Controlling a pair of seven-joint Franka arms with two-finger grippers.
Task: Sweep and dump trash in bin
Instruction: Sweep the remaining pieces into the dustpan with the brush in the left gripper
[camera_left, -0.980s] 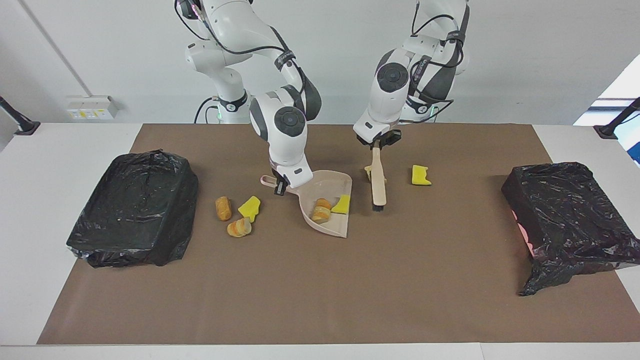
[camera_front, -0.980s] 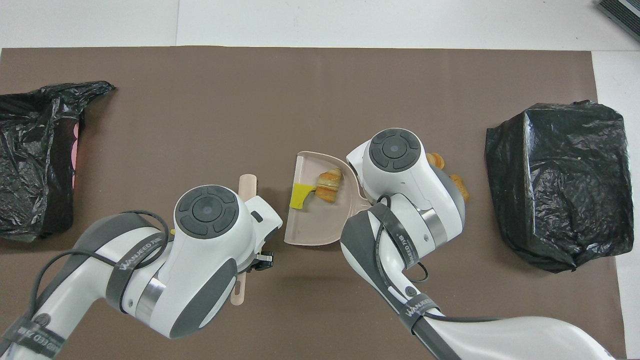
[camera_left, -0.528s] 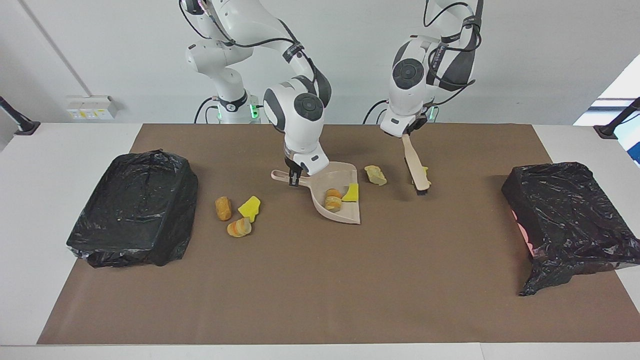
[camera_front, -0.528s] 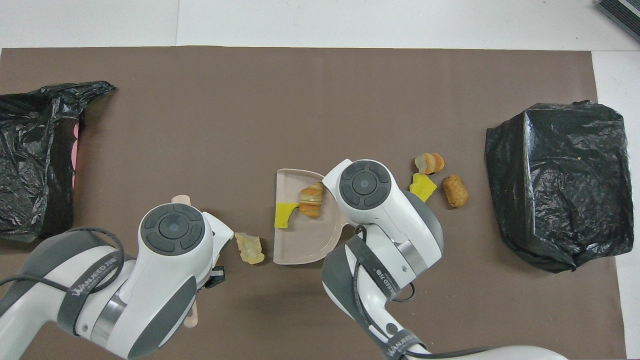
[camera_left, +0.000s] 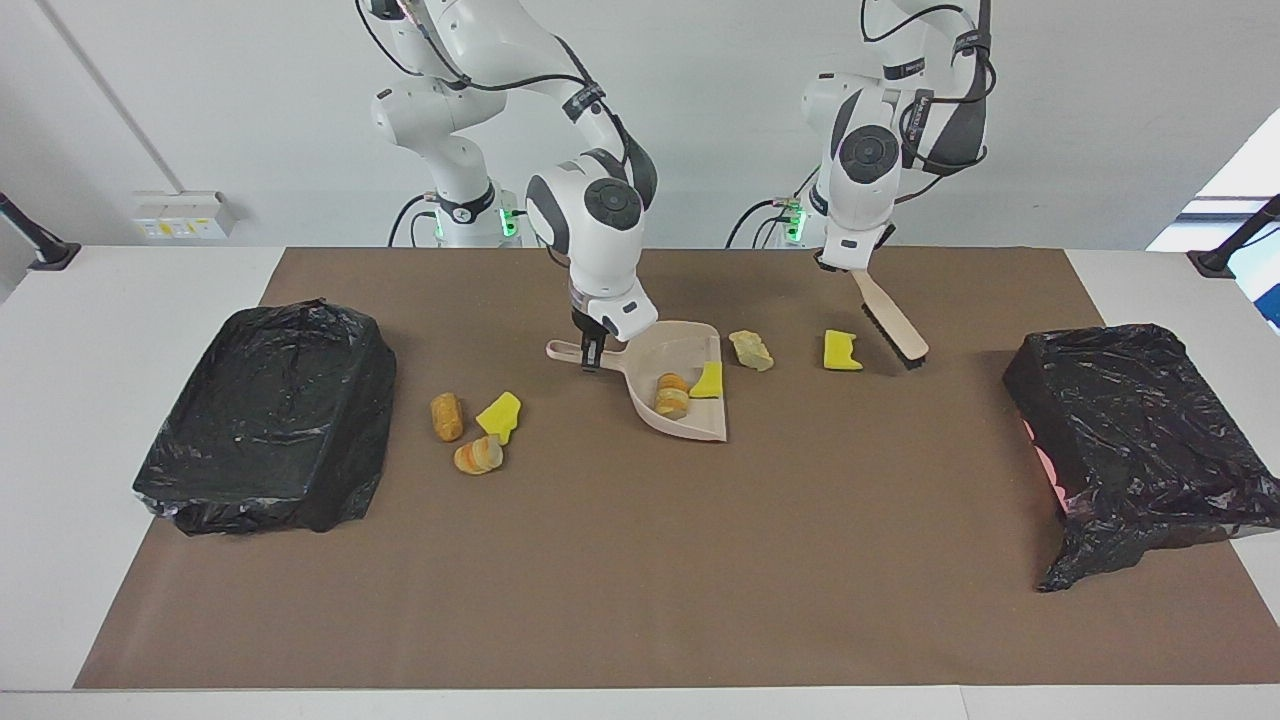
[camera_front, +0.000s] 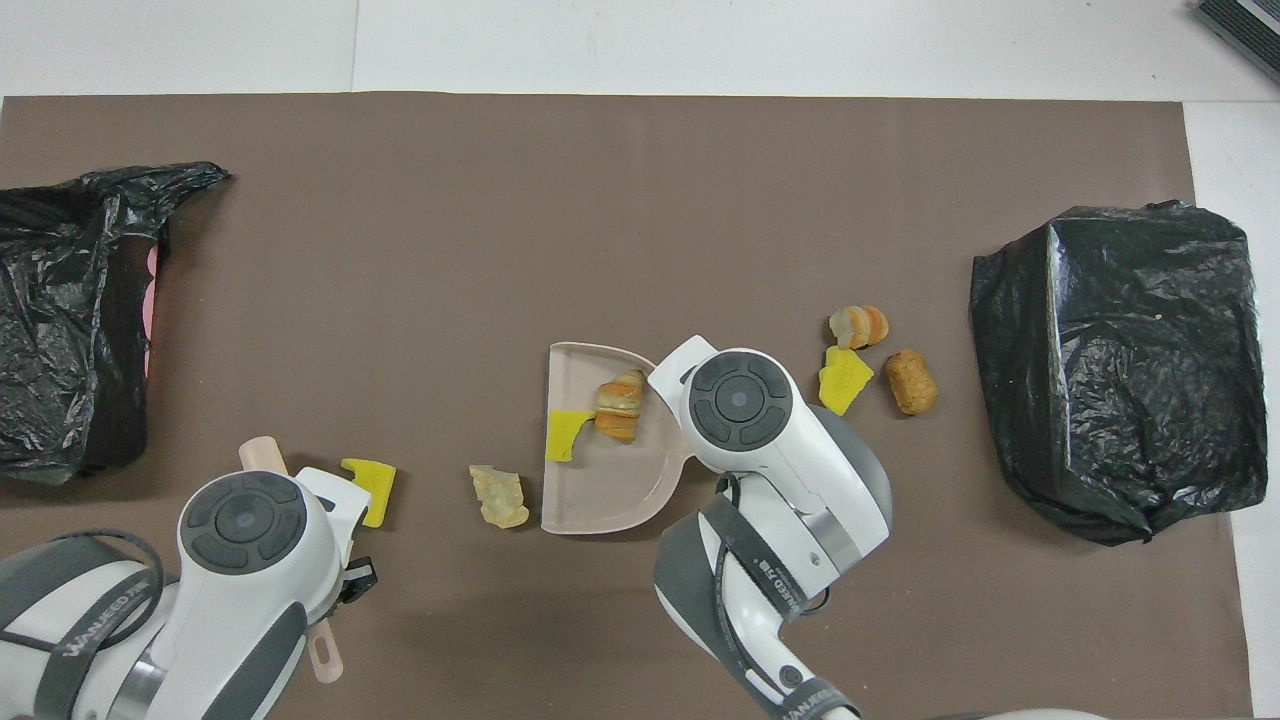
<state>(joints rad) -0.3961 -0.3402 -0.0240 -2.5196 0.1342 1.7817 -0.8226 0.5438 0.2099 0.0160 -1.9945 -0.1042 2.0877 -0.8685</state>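
My right gripper (camera_left: 592, 352) is shut on the handle of the beige dustpan (camera_left: 688, 422), which lies on the mat. In the dustpan (camera_front: 605, 485) sit a bread piece (camera_left: 671, 395) and a yellow chunk (camera_left: 708, 381). My left gripper (camera_left: 845, 262) is shut on the brush (camera_left: 890, 322), its bristle end low beside another yellow chunk (camera_left: 842, 351). A pale scrap (camera_left: 751, 350) lies between that chunk and the pan's mouth. Two bread pieces (camera_left: 446, 416) (camera_left: 479, 455) and a yellow chunk (camera_left: 499, 415) lie toward the right arm's end. From overhead both grippers are hidden under their wrists.
A black bag-lined bin (camera_left: 270, 420) stands at the right arm's end of the brown mat (camera_left: 640, 580). A second bag-lined bin (camera_left: 1130, 430) stands at the left arm's end. Open mat stretches away from the robots past the dustpan.
The left gripper carried the brush away from the dustpan, past the pale scrap and yellow chunk, toward the left arm's end. The right gripper shifted the dustpan slightly the same way.
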